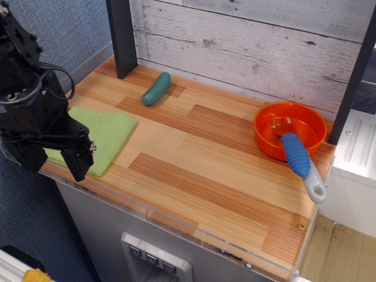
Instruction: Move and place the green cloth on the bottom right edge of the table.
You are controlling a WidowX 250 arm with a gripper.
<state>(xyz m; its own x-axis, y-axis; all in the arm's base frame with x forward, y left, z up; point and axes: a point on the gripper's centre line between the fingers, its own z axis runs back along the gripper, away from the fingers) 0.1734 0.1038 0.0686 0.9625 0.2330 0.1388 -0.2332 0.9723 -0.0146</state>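
The green cloth (104, 132) lies flat at the left front corner of the wooden table (205, 170). My black gripper (53, 160) hangs over the cloth's near left edge, at the table's rim. Its two fingers (77, 164) stand apart with cloth showing between them, so it is open. The arm hides the cloth's left part. The fingertips do not touch the cloth.
A dark teal pickle-shaped object (155, 88) lies at the back left. An orange bowl (305, 120) at the right edge holds a blue-handled utensil (296, 154) that sticks out over the rim. A dark post (123, 38) stands at the back left before a white plank wall.
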